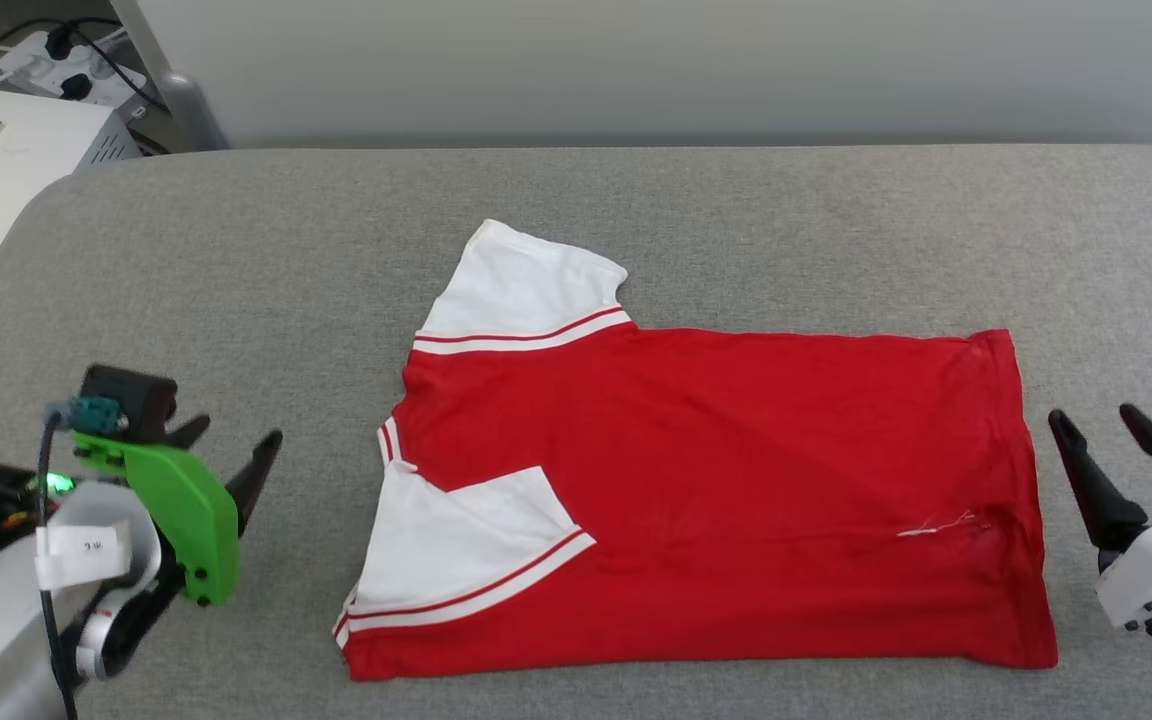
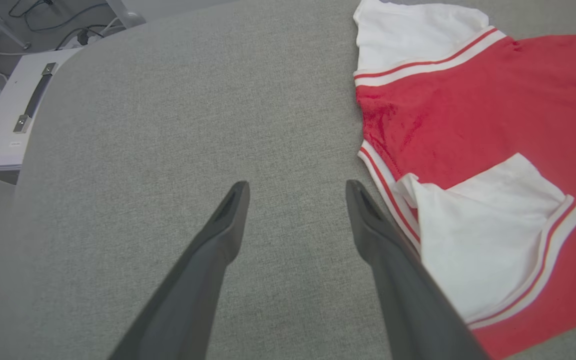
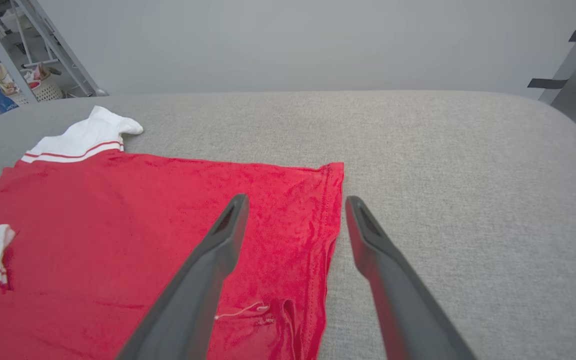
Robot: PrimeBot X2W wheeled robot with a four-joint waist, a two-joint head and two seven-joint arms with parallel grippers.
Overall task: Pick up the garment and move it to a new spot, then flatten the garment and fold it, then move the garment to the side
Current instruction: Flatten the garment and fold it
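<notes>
We find the garment (image 1: 736, 480) flattened, one sleeve (image 1: 456, 540) seemingly folded in, while the left claw (image 1: 236, 432) and right claw (image 1: 1093, 415), both spread and empty, flank it; most folding and the side move remain.

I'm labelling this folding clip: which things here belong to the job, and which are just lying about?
For the job: red jersey, left claw, right claw, grey padded surface.
Just lying about: white cabinet, power strip with cables.
</notes>
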